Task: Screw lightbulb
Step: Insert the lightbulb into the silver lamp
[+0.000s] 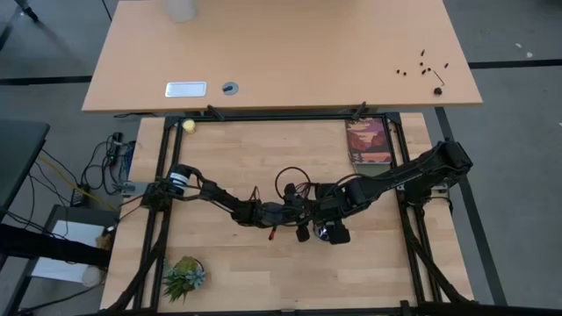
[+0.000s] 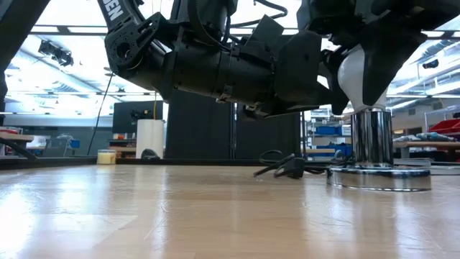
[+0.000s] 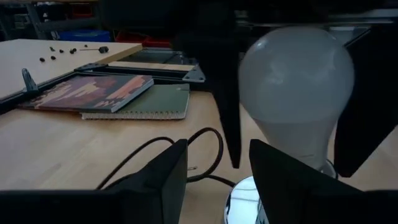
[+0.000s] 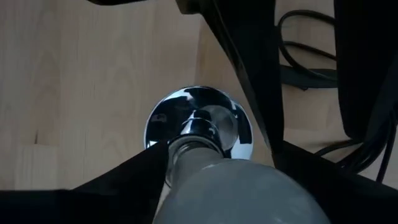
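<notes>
Pale wooden worktop (image 1: 228, 263), room lights glaring behind, books (image 1: 369, 140) off at 1 o'clock. Just toward 4 o'clock of the worktop's centre: lightbulb (image 3: 297, 81), upright, neck down in a chrome socket (image 2: 372, 137) on a mirror-bright base disc (image 2: 381, 180), black cord (image 3: 155, 149) looping away at 9 o'clock. Probably light and hollow, thin-walled and breakable, smooth enough to slip under a twist; rigid, so no give to warn of too much squeeze. Best taken at the widest part of the white globe, opposite sides, gently, turning about the upright axis; no hold on the narrow neck, already down in the socket. Looks seated at least partway; thread depth hidden. Right gripper (image 1: 330, 230), reaching in from 2 o'clock, set around the globe from above, dark flanks close on either side of the glass; cannot tell whether pressing or merely bracketing. Left gripper (image 3: 214, 180), low at 9 o'clock of the socket, spread partway, holding nothing, pointed at the top of the socket, possibly to steady it.
</notes>
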Robot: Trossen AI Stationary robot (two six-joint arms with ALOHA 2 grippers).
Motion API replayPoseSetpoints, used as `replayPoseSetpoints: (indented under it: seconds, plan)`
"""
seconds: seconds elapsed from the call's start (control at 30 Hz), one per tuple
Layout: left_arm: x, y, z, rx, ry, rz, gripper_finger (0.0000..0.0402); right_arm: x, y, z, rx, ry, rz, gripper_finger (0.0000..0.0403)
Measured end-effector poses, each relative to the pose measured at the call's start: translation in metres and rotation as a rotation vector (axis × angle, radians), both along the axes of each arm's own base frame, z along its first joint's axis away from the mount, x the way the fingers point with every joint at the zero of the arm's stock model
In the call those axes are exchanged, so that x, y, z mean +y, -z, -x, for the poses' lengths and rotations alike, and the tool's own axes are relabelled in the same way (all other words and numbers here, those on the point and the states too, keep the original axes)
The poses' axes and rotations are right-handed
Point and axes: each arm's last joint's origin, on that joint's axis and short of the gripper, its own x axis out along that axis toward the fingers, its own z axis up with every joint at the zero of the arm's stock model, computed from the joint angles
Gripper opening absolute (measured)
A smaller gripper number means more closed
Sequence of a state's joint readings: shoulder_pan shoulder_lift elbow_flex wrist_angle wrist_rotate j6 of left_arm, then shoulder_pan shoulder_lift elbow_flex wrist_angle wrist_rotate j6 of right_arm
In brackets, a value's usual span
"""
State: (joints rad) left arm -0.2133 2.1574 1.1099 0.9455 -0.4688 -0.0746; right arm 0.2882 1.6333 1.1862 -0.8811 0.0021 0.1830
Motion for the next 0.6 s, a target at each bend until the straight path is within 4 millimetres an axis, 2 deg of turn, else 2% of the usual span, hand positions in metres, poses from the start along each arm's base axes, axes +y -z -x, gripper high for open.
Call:
replayPoseSetpoints:
  seconds: [0.2, 0.47, 0.6]
  plan:
    - [-0.015, 0.004, 0.003, 0.036, 0.033, 0.022, 0.0178, 0.0, 0.0, 0.0, 0.003, 0.003, 0.0, 0.0252]
    - [-0.051, 0.016, 0.014, 0.127, 0.203, 0.21, 0.0178, 0.001, -0.004, 0.0, 0.019, 0.031, 0.015, 0.0274]
    - [-0.063, 0.025, 0.011, 0.124, 0.189, 0.249, 0.0178, 0.003, -0.004, 0.001, 0.015, 0.037, 0.019, 0.0266]
